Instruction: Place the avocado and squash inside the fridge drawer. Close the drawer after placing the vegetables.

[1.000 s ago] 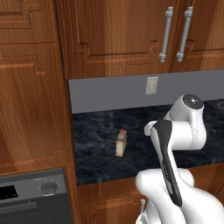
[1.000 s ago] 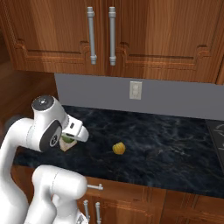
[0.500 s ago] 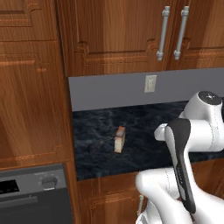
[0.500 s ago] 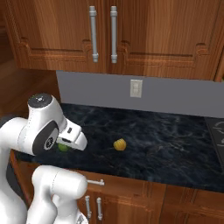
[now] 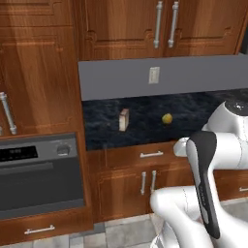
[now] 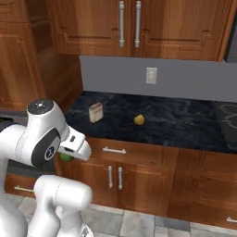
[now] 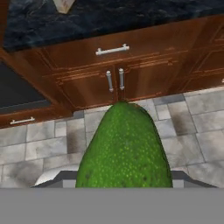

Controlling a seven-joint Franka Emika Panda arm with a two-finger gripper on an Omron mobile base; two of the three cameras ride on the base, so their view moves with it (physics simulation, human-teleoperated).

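Observation:
My gripper (image 6: pixel 69 153) is shut on the avocado (image 7: pixel 124 148), a glossy green lump that bulks large at the bottom middle of the hand view. In the right base view the avocado (image 6: pixel 65 158) peeks out under the hand, in front of the lower cabinets. The squash (image 5: pixel 167 118), a small yellow lump, lies on the dark counter; the right base view shows the squash (image 6: pixel 139 120) near the counter's middle. The hand hangs off the counter, lower than the squash and to its left. The fridge drawer is out of view.
A tan carton (image 5: pixel 124 119) stands on the counter left of the squash. Below the counter run wooden drawers and doors with metal handles (image 7: pixel 113 50). An oven (image 5: pixel 38 169) sits at the left, over a tiled floor (image 7: pixel 48 144). A cooktop edge (image 6: pixel 227 116) shows at the right.
The whole picture has shifted: the base has backed away from the counter, so the lower cabinets, oven and floor have come into view. The avocado stays in the shut gripper.

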